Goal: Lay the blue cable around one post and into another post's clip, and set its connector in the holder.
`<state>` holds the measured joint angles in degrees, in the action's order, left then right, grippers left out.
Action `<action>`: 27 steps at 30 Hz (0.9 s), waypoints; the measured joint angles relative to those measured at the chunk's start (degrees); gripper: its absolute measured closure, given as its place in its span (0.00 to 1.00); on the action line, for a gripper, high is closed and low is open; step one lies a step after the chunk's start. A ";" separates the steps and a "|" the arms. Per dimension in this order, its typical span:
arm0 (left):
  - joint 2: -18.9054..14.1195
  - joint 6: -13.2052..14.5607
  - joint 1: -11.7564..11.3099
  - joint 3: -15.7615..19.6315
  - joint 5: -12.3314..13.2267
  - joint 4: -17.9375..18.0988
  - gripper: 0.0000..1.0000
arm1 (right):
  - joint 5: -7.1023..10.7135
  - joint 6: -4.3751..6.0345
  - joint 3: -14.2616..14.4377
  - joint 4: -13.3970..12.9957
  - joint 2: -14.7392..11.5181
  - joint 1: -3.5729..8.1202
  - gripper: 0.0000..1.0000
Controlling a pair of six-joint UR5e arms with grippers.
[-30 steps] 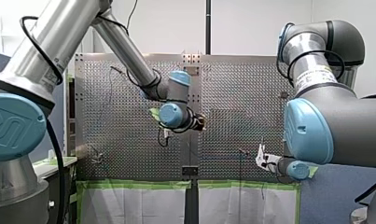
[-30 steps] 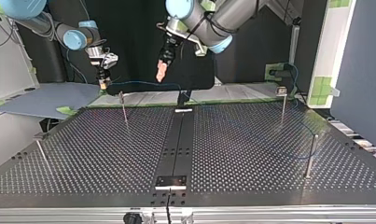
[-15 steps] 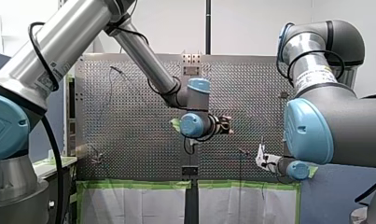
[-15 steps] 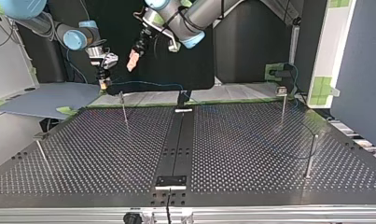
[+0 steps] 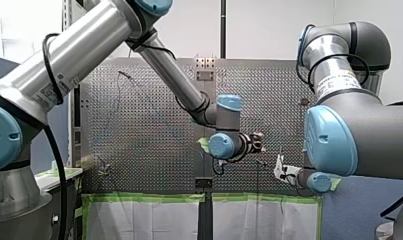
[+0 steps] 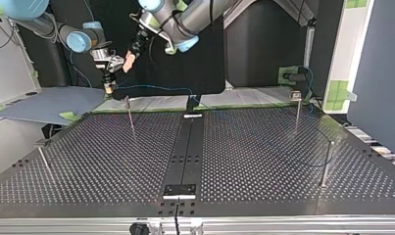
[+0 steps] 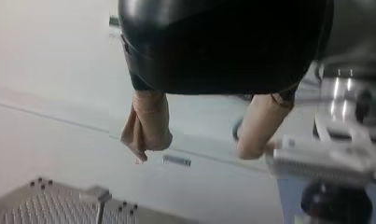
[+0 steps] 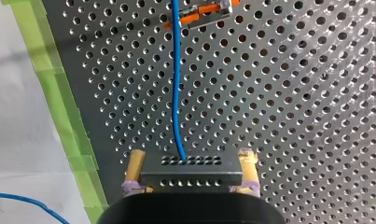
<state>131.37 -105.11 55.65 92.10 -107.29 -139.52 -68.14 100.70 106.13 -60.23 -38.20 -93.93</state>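
At the top view's left, my right gripper (image 6: 108, 84) hangs over the far edge of the table (image 6: 263, 161). Its yellow pads (image 8: 136, 164) are clamped on the black connector (image 8: 190, 171). The blue cable (image 8: 176, 93) leaves the connector and runs ahead to a clip (image 8: 199, 13) with orange parts. Just to the right, my left gripper (image 6: 128, 59) hovers close by, its beige fingers (image 7: 146, 126) spread apart with nothing between them. A thin post (image 6: 130, 115) stands on the table just in front of both.
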 joint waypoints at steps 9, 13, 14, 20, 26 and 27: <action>4.92 0.54 -4.77 -2.81 -1.30 -0.59 0.00 | -0.31 -0.22 0.00 0.01 -0.02 -0.07 1.00; 7.21 0.84 -5.80 -2.89 -1.87 -0.90 0.00 | -0.33 -0.22 0.00 0.01 -0.03 -0.09 1.00; 7.70 0.90 -5.88 -2.89 -1.91 -1.04 0.00 | -0.33 -0.22 0.00 0.01 -0.02 -0.09 1.00; 10.76 1.70 -5.86 -2.91 -1.92 -1.69 0.00 | -0.37 -0.36 0.00 0.01 -0.06 -0.09 1.00; 12.07 1.51 -6.07 -2.91 -2.01 -1.53 0.00 | -0.84 -0.91 0.00 0.24 -0.08 -0.10 1.00; 12.10 1.43 -6.14 -2.91 -2.03 -1.52 0.00 | -0.88 -0.95 0.00 0.29 -0.09 -0.10 1.00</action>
<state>143.46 -103.68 49.51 89.19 -109.32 -141.03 -69.03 99.75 106.14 -59.94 -38.29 -94.02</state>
